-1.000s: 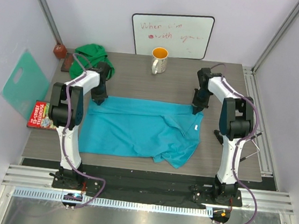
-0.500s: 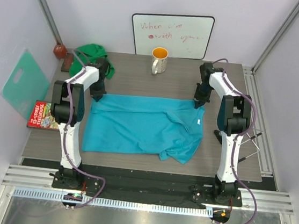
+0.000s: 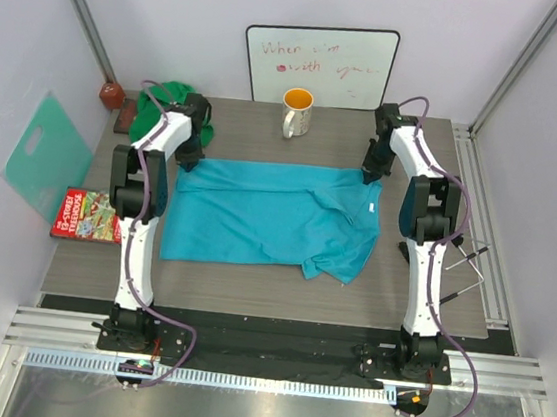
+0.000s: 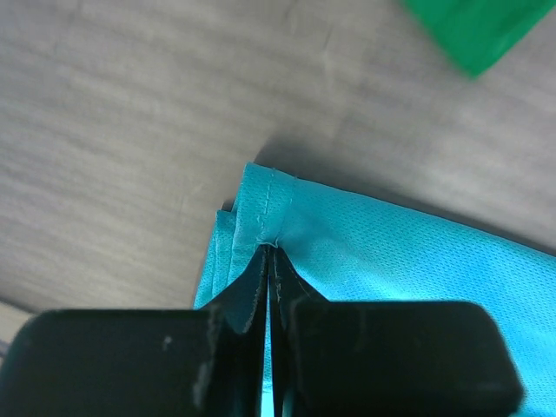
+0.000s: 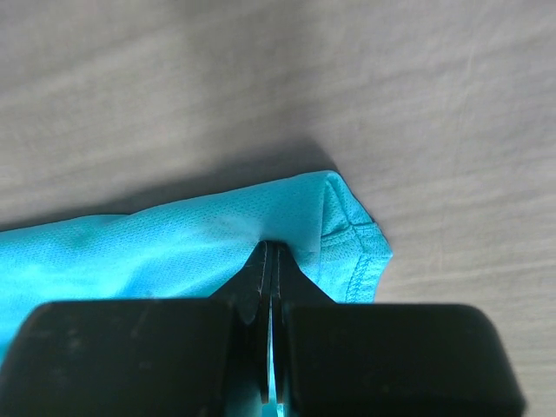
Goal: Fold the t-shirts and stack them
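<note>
left gripper (image 4: pixel 269 254) clamped on soft turquoise-blue cloth t-shirt (image 3: pixel 272 218) corner, left of white orange-lined mug (image 3: pixel 295 115); i see right gripper (image 5: pixel 270 250) pinching its corner right of mug.

I was working in a robotics lab, in a small test cell rather than anyone's home or shop. Plain pale walls (image 3: pixel 180 16) boxed in three sides, with bare metal struts (image 3: pixel 81 0) running up the corners. The two arms, left arm (image 3: pixel 142 213) and right arm (image 3: pixel 424 235), were bolted to a metal rail (image 3: pixel 272 352) along the near edge of a wood-grain table (image 3: pixel 266 142). Purple cables (image 3: pixel 168 342) looped from their bases. A whiteboard (image 3: pixel 320 64) with handwriting leaned against the back wall. A mug (image 3: pixel 296 112), a boxed game or book (image 3: pixel 87 215) and a plastic sheet (image 3: pixel 47 153) sat around like test props.
</note>
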You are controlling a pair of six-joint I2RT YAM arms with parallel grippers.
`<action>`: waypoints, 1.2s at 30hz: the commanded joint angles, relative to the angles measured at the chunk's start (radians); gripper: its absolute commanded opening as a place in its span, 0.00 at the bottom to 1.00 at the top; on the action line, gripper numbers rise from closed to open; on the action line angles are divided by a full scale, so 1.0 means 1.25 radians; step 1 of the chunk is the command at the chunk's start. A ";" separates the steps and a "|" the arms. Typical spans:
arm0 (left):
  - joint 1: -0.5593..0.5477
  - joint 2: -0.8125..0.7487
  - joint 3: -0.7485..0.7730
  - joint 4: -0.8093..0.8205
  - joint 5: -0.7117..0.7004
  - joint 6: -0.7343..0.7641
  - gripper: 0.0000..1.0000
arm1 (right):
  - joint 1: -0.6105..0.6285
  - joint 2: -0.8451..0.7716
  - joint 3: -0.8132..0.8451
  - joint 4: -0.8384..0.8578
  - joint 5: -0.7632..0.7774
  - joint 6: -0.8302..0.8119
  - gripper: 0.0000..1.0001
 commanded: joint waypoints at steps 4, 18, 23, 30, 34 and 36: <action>0.000 0.098 0.100 -0.015 0.050 -0.002 0.02 | -0.032 0.059 0.131 0.017 0.017 0.023 0.11; 0.000 -0.289 -0.182 0.076 0.031 -0.075 0.40 | -0.025 -0.443 -0.242 0.138 -0.013 0.039 0.30; -0.003 -0.384 -0.329 0.081 -0.003 -0.072 0.40 | 0.017 -0.649 -0.569 0.144 -0.089 0.040 0.30; -0.005 -0.440 -0.381 0.056 -0.001 -0.057 0.40 | 0.157 -0.782 -0.757 0.085 -0.190 0.043 0.32; -0.008 -0.445 -0.376 0.046 0.012 -0.063 0.40 | 0.211 -0.763 -0.814 0.099 -0.232 0.065 0.35; -0.012 -0.446 -0.373 0.043 0.012 -0.062 0.40 | 0.238 -0.750 -0.827 0.095 -0.243 0.065 0.36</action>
